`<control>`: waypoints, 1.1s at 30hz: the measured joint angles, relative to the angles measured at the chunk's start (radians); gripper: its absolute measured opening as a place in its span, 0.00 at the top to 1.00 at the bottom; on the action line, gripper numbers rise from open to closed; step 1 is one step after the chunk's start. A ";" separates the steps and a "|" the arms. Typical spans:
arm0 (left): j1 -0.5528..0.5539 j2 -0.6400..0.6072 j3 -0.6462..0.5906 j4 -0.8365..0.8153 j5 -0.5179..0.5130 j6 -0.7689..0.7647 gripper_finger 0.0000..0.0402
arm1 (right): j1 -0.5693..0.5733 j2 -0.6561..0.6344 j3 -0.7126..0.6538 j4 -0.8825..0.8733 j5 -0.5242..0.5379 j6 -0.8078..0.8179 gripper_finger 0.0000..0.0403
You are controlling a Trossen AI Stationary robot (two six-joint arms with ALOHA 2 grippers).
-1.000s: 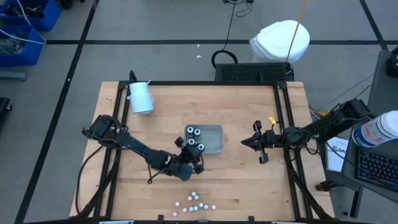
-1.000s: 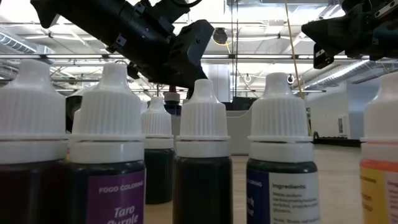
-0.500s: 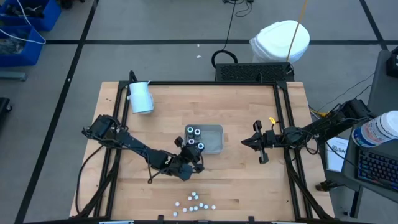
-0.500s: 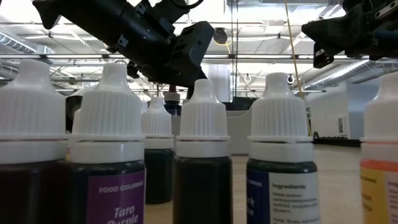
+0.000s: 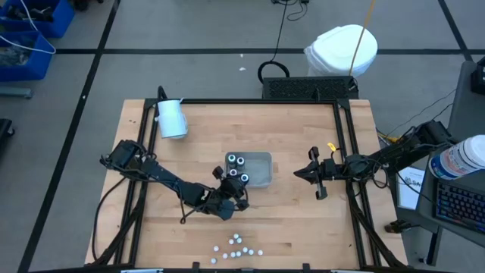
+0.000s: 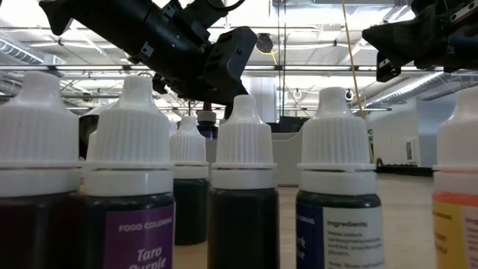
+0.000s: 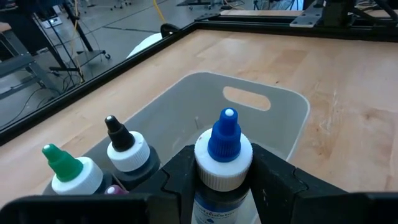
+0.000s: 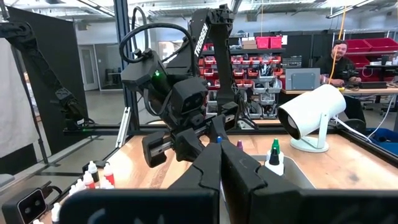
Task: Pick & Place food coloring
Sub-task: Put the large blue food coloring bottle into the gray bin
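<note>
Overhead view: light wooden desk (image 5: 288, 220) w/ black frame, two dark arms. Left end effector (image 5: 233, 199) sits just below centre of frame, at the lower left corner of a pale grey rectangular plastic tray (image 5: 261, 159). Its fingers (image 7: 283, 180) pinch a small dark food-colouring bottle with a white collar and blue dropper tip (image 7: 225, 155), held upright over the tray's near edge. In the left wrist view two more bottles stand inside the tray at lower left of that frame: one with a black tip (image 7: 124, 149), one with a green tip (image 7: 69, 173); a purple tip barely shows between them. Overhead these read as dark round bottles w/ pale centres (image 5: 236, 161) in the tray's left end. A cluster of tiny white-capped bottles (image 5: 236, 249), some w/ red, stands on the desk at bottom centre, well apart from the tray; the low view looks across them close up. Right end effector (image 5: 298, 173) hovers right of centre, near the tray's right side, fingers pressed together, holding nothing. A large white cylinder-shaped lamp (image 5: 171, 117) lies at upper left of the desk.
</note>
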 joint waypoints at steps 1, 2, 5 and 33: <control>0.000 0.000 0.000 0.000 0.000 0.001 0.68 | 0.000 0.000 0.000 0.000 0.000 0.000 1.00; 0.000 0.000 0.000 -0.001 0.000 0.001 0.68 | 0.000 0.000 0.000 0.000 0.000 0.000 1.00; 0.000 0.000 0.000 -0.007 0.004 0.006 0.68 | 0.000 0.000 0.000 0.000 0.001 -0.001 1.00; 0.022 -0.002 0.000 -0.032 0.054 -0.079 0.68 | 0.000 0.000 0.000 -0.001 0.002 -0.002 1.00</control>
